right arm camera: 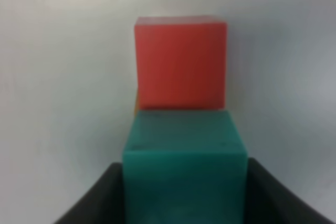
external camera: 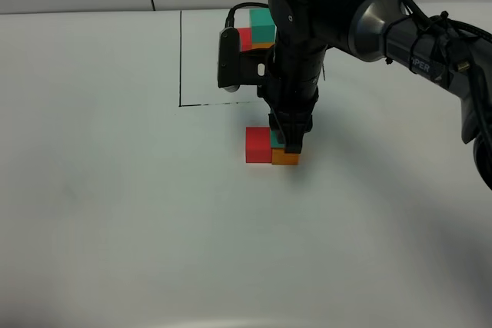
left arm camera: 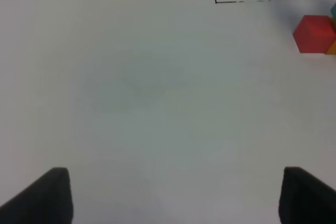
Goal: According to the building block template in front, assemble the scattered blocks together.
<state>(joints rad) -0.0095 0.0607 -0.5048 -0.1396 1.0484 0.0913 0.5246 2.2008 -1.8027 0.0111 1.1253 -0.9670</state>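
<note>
My right gripper [external camera: 290, 140] reaches to the table's middle and is shut on a teal block [external camera: 277, 139]. It holds the teal block on top of an orange block [external camera: 286, 158], right beside a red block [external camera: 257, 145]. In the right wrist view the teal block [right arm camera: 185, 166] sits between my dark fingers [right arm camera: 94, 200], with the red block [right arm camera: 181, 61] just beyond it. The template [external camera: 257, 34] of red, teal and orange blocks stands at the back, partly hidden by the arm. My left gripper [left arm camera: 173, 198] is open and empty over bare table. The red block [left arm camera: 314, 33] shows far off in its view.
A black outlined square [external camera: 181, 59] is drawn on the white table around the template; its corner shows in the left wrist view [left arm camera: 216, 2]. The right arm's wrist camera [external camera: 229, 59] hangs over that square.
</note>
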